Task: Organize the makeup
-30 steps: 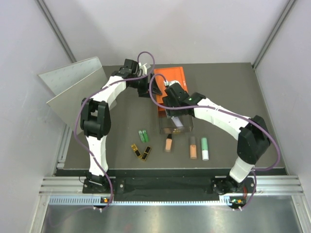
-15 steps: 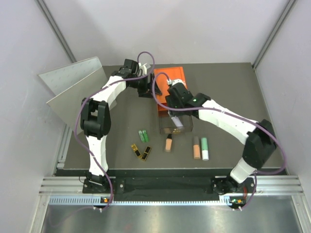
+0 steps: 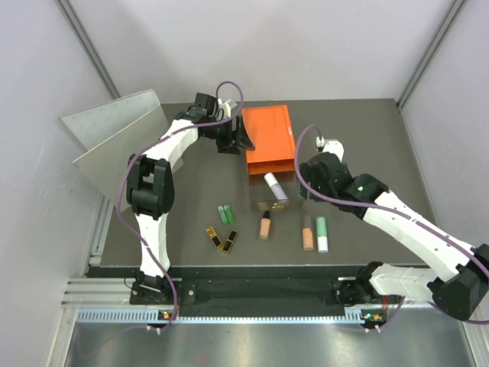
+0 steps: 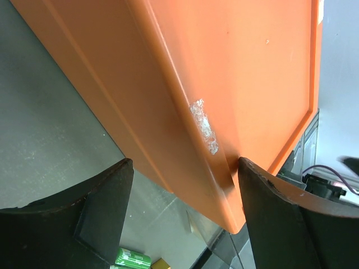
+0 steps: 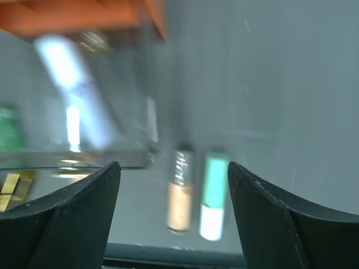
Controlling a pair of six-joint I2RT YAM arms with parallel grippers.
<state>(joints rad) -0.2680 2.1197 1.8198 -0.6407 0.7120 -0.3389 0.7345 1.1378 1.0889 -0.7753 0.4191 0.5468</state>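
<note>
Straddling the orange drawer box (image 4: pixel 168 56), the spread left hand (image 4: pixel 182 168) is seemingly bracing it; the right hand (image 5: pixel 173 168) is hovering spread and empty.

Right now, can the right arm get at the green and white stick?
Probably yes: the open right gripper hovers near the green and white stick, nothing lies between, though the orange stick lies close beside it.

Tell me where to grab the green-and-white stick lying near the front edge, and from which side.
Grip the green-and-white stick at its middle, coming straight down, right hand closing across its narrow width. It lies flat, long axis running near to far. The peach stick lies close along its left, so one finger would likely have to slip into that slim gap.
</note>
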